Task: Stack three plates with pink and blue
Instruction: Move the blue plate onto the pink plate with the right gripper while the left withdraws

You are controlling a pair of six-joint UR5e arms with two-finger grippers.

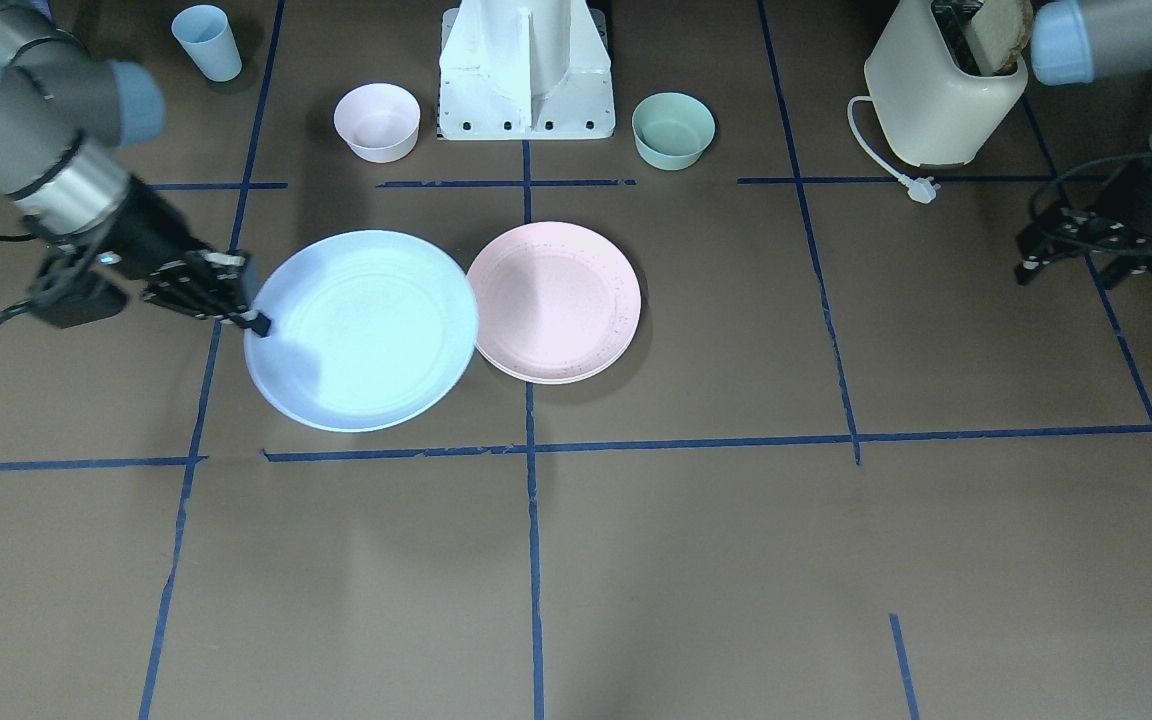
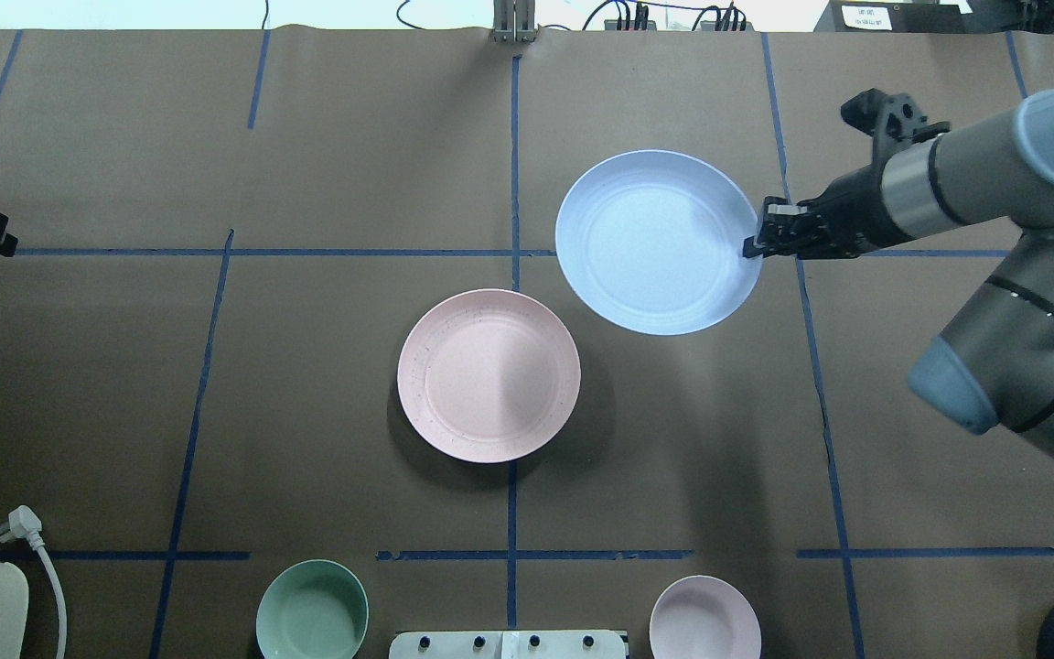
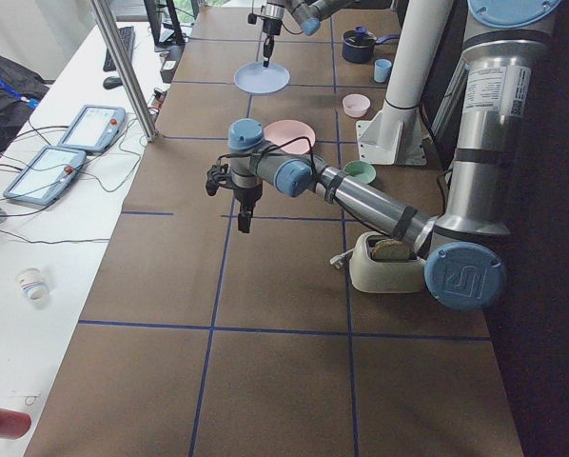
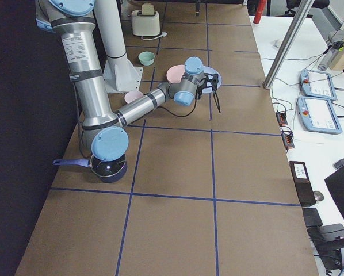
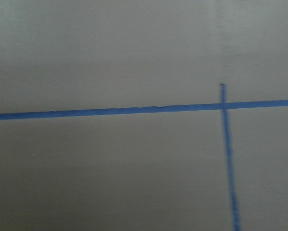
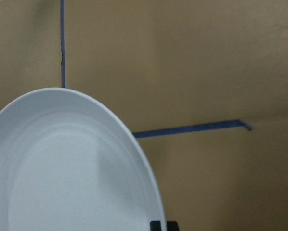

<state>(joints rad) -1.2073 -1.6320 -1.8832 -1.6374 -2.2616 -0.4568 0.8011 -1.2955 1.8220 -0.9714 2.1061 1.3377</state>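
Note:
My right gripper (image 1: pixel 254 322) is shut on the rim of a light blue plate (image 1: pixel 361 330) and holds it roughly level above the table. The same gripper (image 2: pixel 751 245) and blue plate (image 2: pixel 658 241) show in the overhead view, and the plate fills the lower left of the right wrist view (image 6: pixel 62 168). A pink plate (image 1: pixel 554 302) lies on the table beside it, also seen from overhead (image 2: pixel 489 374). Its rim looks thick, as if stacked. In the front-facing view the blue plate's edge overlaps the pink rim. My left gripper (image 1: pixel 1061 275) hangs open and empty far off at the table's side.
A pink bowl (image 1: pixel 377 121), a green bowl (image 1: pixel 673 130) and a light blue cup (image 1: pixel 208 42) stand near the robot base (image 1: pixel 526 75). A cream toaster (image 1: pixel 941 95) with toast and its cable sits on my left side. A dark pot (image 4: pixel 107 167) stands at my right.

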